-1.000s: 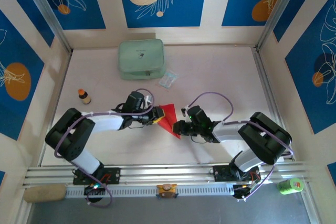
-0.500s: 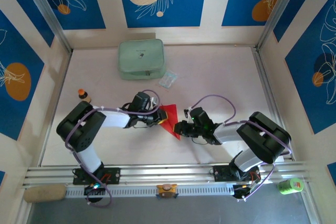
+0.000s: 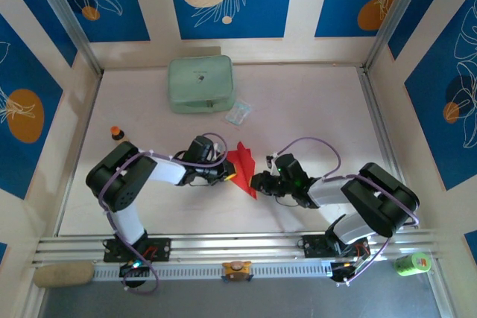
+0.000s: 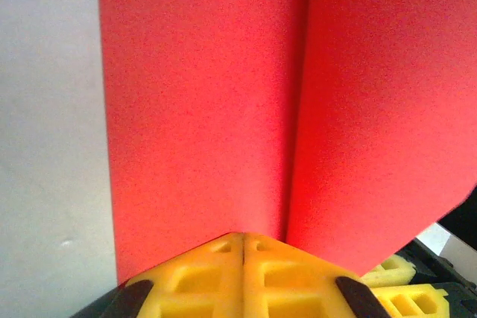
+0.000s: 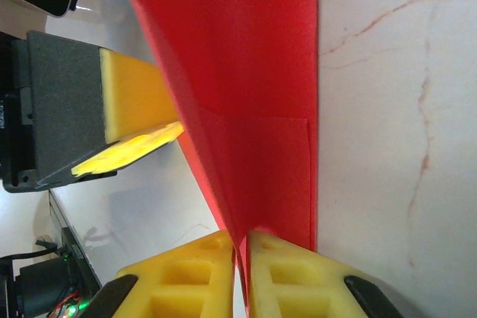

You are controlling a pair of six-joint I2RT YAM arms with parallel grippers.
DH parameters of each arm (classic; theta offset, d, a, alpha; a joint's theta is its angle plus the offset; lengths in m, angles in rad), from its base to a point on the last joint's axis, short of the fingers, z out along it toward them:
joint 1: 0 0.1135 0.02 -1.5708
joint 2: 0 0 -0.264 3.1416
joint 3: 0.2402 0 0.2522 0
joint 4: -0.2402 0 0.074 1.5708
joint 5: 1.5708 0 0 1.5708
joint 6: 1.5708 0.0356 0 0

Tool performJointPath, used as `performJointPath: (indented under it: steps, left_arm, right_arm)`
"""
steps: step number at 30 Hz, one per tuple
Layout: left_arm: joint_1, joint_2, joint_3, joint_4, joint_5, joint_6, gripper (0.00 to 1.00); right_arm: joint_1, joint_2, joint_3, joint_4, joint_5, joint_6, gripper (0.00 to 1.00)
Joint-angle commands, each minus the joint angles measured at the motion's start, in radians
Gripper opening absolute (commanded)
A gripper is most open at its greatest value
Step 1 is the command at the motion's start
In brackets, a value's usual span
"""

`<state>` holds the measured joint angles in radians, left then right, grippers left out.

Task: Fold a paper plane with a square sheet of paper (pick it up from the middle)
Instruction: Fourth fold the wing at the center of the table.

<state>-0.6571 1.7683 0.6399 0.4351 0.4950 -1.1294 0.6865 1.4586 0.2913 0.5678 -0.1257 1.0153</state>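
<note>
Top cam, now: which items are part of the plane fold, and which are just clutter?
In the job: folded red paper; left gripper and right gripper, the left resting on it, the right shut on it.
Lying about: pale green pouch; clear plastic packet; small orange-capped bottle.

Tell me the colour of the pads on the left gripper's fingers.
Yellow foam pads, resting on the red paper; clearest in the left wrist view.

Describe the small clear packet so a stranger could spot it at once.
Start at the pale green pouch at the far side of the table. Just off its near right corner lies the small clear plastic packet. It is see-through, unlike the bright red paper further forward.
</note>
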Motion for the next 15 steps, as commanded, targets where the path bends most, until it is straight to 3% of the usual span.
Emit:
performJointPath:
  steps: [1,10,15]
  left_arm:
    - [-0.013,0.000,-0.027,-0.032,-0.027,-0.021,0.06]
    - [-0.020,0.001,-0.016,-0.017,-0.020,-0.018,0.07]
    - [-0.022,-0.043,-0.017,0.018,-0.015,-0.009,0.18]
  right_arm:
    - [-0.008,-0.015,-0.018,0.018,-0.034,0.027,0.13]
    - [-0.033,-0.008,-0.004,0.006,-0.075,0.000,0.14]
    - [-0.024,-0.033,0.054,-0.124,-0.052,-0.099,0.15]
